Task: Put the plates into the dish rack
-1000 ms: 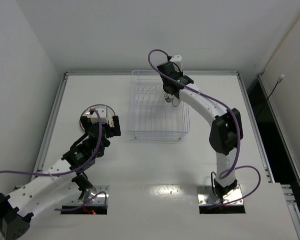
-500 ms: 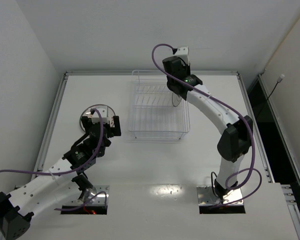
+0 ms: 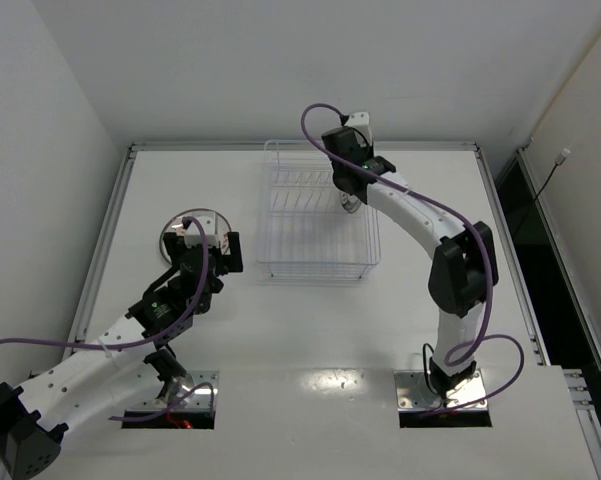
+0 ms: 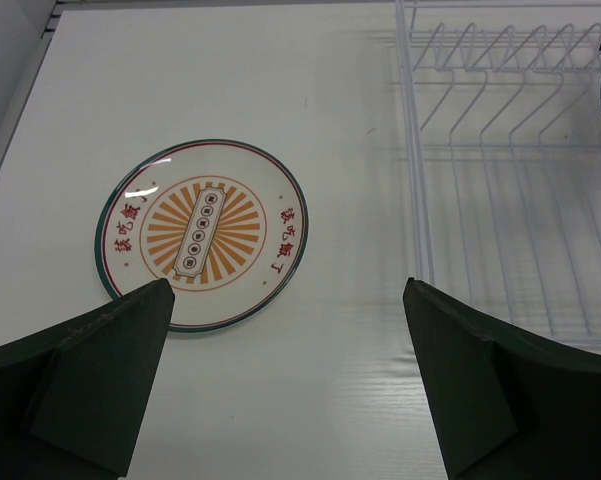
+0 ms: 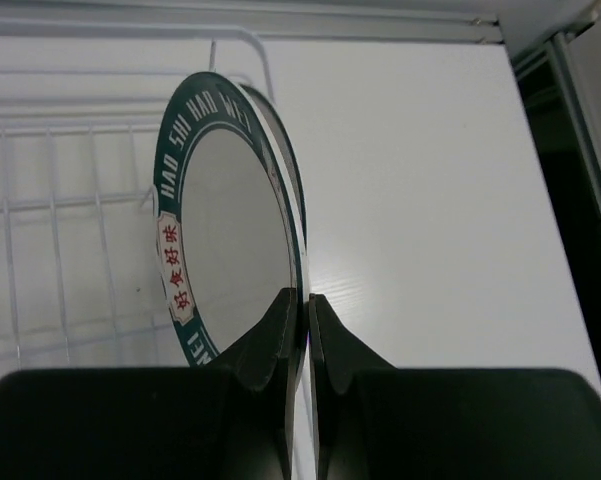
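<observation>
My right pincer (image 5: 302, 300): clamped tight on the lower rim of the teal plate (image 5: 230, 230).
The teal plate: stood on edge, mid-frame in the right wrist view; teal rim with white letters, a red-character panel and a pale centre. It was over the right part of the dish rack (image 5: 60, 200).
The sunburst plate (image 4: 202, 233): lay flat on the table (image 4: 310, 60), left of centre in the left wrist view, apart from the rack; orange rays, dark rim.
My left pincer (image 4: 287, 290): spread wide, holding nothing.

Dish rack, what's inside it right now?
Only the teal-rimmed plate, on edge at the rack's right side, pinched by the right tool, and another dark-rimmed plate on edge just behind it. The rest looks bare. The tool hides the plate's bottom edge, so its seating can't be seen.
</observation>
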Tool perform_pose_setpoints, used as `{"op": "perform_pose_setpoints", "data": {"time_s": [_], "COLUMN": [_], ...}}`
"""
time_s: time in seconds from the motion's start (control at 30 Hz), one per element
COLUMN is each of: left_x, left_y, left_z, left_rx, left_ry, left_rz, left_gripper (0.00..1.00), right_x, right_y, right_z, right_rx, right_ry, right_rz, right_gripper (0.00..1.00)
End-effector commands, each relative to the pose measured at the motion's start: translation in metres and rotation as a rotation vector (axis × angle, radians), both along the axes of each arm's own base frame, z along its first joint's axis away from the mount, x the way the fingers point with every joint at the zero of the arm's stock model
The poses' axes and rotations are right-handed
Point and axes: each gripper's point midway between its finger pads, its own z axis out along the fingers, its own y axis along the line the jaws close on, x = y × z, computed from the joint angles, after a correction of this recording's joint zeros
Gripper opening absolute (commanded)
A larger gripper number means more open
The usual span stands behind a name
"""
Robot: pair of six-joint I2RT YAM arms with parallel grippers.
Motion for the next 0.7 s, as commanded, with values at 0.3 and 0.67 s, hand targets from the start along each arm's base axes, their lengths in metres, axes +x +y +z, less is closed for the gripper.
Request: {"op": "perform_pose_setpoints", "data": {"time_s": [0.3,0.67], "left_x": [0.002,0.004], "left_y": [-0.002,0.003], "left_z": [0.003,-0.01], "left_rx": [-0.003,0.017], "left_ry": [-0.018,0.035], "left_rz": [0.001,0.067], "left_gripper": [1.0,1.0], "right_x": [-0.005,-0.165], "right_y": [0.007,0.056], "right_z": [-0.045,0.041], "right_rx": [0.025,0.284], "right_ry": [0.124,-0.062], "right_rz": [0.033,0.357], "right_gripper": [0.25,0.81]}}
